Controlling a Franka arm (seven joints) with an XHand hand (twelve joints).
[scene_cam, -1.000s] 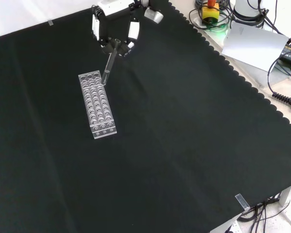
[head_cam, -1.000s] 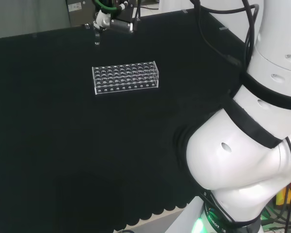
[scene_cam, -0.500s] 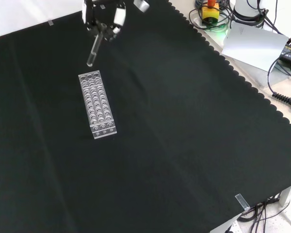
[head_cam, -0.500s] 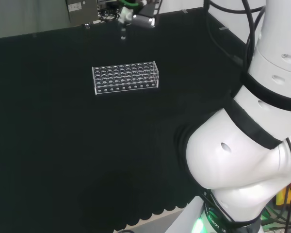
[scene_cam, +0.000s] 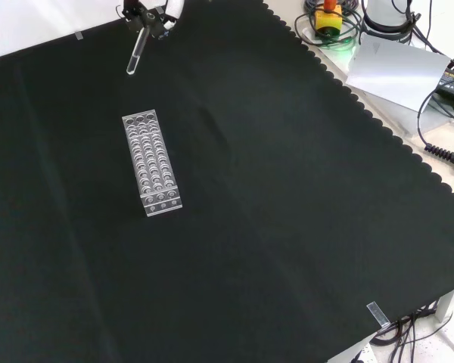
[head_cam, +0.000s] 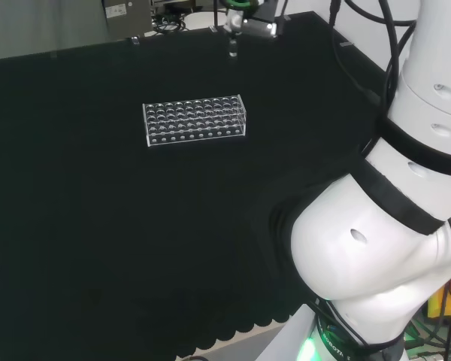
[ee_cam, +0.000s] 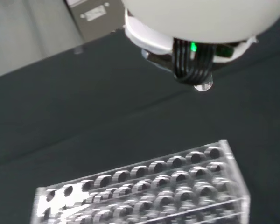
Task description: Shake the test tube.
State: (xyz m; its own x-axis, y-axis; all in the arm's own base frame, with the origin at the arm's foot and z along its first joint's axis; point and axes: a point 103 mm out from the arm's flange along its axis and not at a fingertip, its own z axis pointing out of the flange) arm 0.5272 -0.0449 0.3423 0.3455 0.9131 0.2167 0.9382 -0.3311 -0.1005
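A clear test tube (scene_cam: 135, 56) hangs slanted in the air with my hand (scene_cam: 150, 10) shut on its upper end, at the top edge of the front view. In the head view my hand (head_cam: 246, 23) is at the far side of the cloth, and the test tube (head_cam: 232, 47) points down from it, above and right of the rack. The clear plastic rack (head_cam: 195, 119) (scene_cam: 152, 162) with many holes stands on the cloth, apart from the tube. In the wrist view the tube's round bottom (ee_cam: 203, 86) sticks out below my dark cables (ee_cam: 192, 59), with the rack (ee_cam: 154, 189) beneath.
Black cloth (scene_cam: 287, 212) covers the bench. My own white arm links (head_cam: 383, 248) take up the right of the head view. Cables and grey gear (scene_cam: 393, 60) lie beyond the cloth's scalloped edge at the front view's upper right.
My hand has carried the tube away from the rack: rightward in the head view, up toward the top edge in the front view. The rack has not moved.
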